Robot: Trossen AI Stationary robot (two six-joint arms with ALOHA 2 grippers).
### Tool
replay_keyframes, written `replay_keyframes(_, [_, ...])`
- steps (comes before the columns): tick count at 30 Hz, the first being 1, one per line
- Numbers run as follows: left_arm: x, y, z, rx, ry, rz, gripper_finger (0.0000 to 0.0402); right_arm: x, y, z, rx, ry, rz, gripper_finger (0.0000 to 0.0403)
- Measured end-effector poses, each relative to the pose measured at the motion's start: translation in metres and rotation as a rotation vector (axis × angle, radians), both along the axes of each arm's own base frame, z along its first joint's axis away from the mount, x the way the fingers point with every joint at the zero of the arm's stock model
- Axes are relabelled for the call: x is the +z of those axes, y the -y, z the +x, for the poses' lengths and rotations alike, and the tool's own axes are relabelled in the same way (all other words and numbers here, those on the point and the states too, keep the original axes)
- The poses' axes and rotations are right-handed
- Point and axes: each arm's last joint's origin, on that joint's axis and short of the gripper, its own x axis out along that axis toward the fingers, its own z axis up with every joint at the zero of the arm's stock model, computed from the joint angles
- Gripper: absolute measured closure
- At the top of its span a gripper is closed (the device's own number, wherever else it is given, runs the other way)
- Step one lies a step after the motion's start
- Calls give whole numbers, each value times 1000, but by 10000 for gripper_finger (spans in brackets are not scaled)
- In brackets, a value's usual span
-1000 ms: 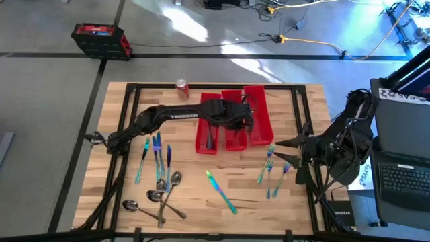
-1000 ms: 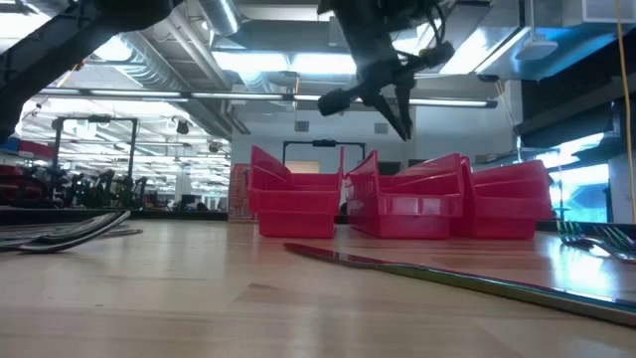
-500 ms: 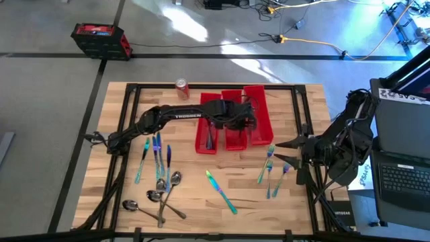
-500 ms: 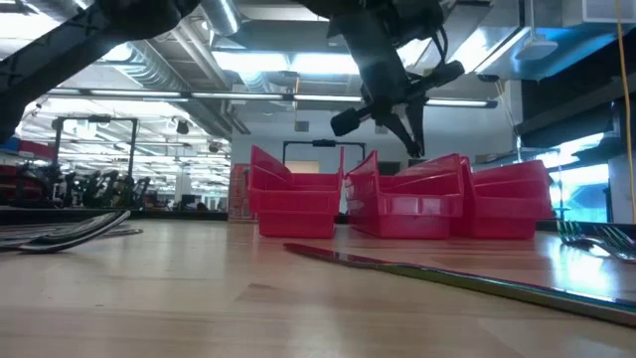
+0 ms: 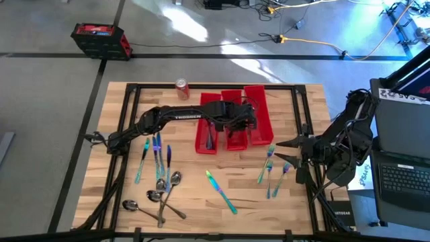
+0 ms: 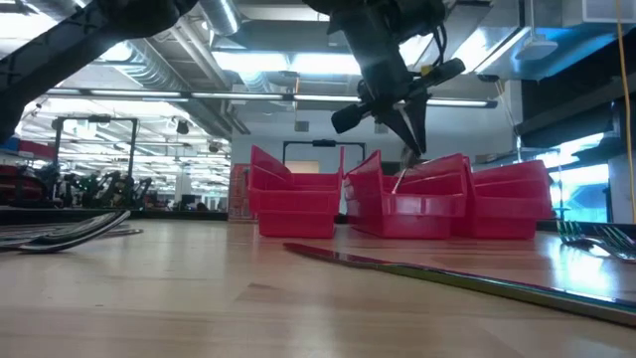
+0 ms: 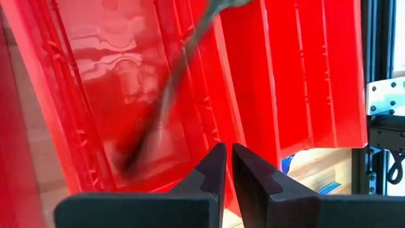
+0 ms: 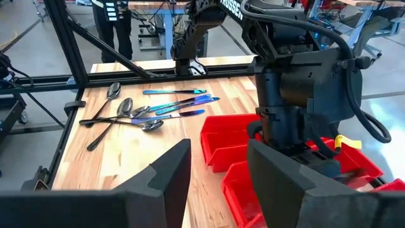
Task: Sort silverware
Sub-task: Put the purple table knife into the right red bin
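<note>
Across the wooden counter [image 5: 195,181] the scene ran from big to small. Three long red bins [image 5: 234,124] stood side by side at the far middle, their long axes running away from the near edge, with a red soda can [image 5: 182,88] just beyond their left corner. The left arm reached out over them, and its left pincer [image 5: 250,121] hung above the middle bin, fingers pressed together and holding nothing. In the left wrist view a spoon [image 7: 166,95] showed blurred ahead of those fingers, apparently dropping or just landed in that bin, its handle slanting across the bin's length. A few dark pieces already lay in the left-hand bin. The right arm waited off the right edge, its right pincer [image 5: 285,152] spread partway and empty, pointing in at the forks [image 5: 270,168].

Loose silverware lay in four groups: knives [image 5: 156,153] and spoons [image 5: 163,190] on the left side, one iridescent piece [image 5: 221,191] alone near the middle, the forks on the right. My reading is that the left heap lay back toward the left arm's base, handles mostly pointing fore and aft, so that arm was nearer it; the forks lay just beside the right pincer.
</note>
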Motion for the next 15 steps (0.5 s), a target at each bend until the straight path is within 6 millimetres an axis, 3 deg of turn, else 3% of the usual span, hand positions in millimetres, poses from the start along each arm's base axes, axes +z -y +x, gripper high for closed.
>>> replay_keyframes(15, [0, 0, 0, -18, -6, 19, 389, 0, 0, 0, -3, 0, 30, 262])
